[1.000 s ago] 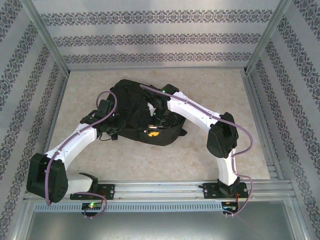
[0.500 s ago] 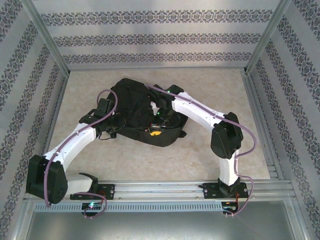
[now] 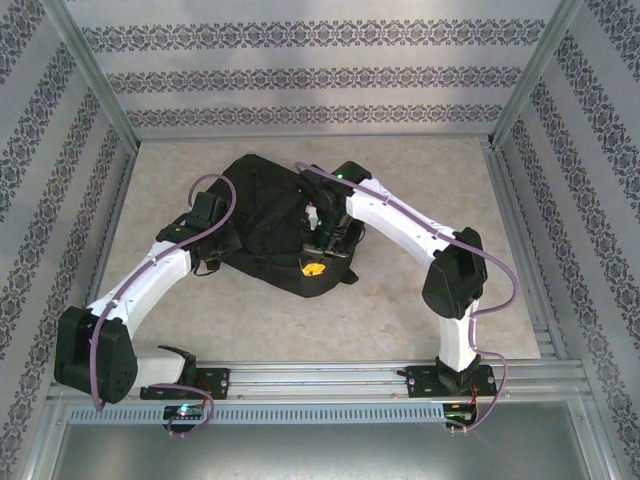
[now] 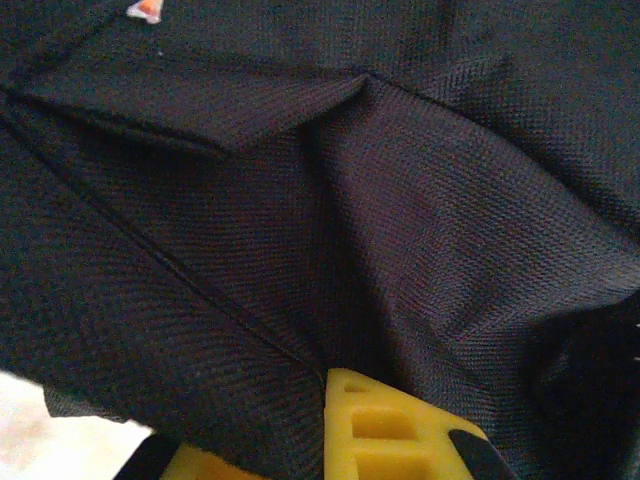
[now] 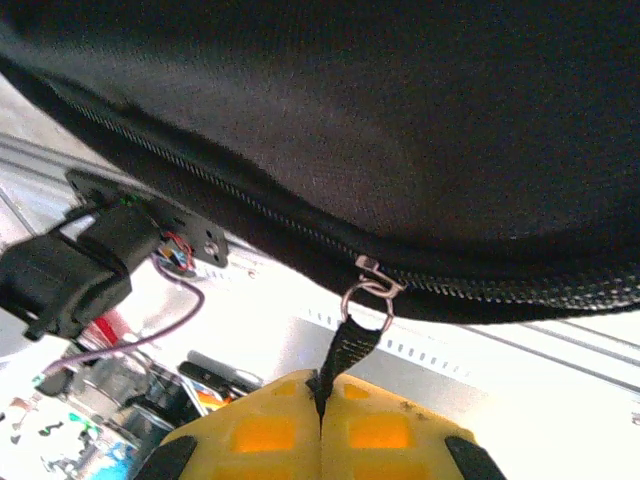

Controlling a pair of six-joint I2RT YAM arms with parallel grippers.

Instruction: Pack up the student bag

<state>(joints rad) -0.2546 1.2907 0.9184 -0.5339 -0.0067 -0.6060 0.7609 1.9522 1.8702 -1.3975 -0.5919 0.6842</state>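
Status: student bag point(image 3: 265, 215) lay slumped mid-tabletop point(image 3: 420, 170), both arms on it. What was inside couldn't be seen. Judging by the grip on the zip, loading looked done and this was the closing step. The top view was too dark to show how much of the zip point(image 5: 200, 180) was left to run, so I couldn't call it finished.

Left gripper point(image 4: 300, 420): at the bag's left flank. Jaws pressed nearly together, and a fold of the black fabric ran down between the yellow fingers point(image 4: 390, 435). It looked like a pinch on the cloth to anchor the bag, though the contact itself was hidden by the fold.

Right gripper point(image 5: 322, 385): at the bag's near edge. Jaws pressed fully together, pinching the black webbing pull tab point(image 5: 350, 350), which hung taut from the metal ring point(image 5: 368, 295) on the slider. Nothing else was in the jaws.

Left to do, as I read it: run the slider to the end, then release both.
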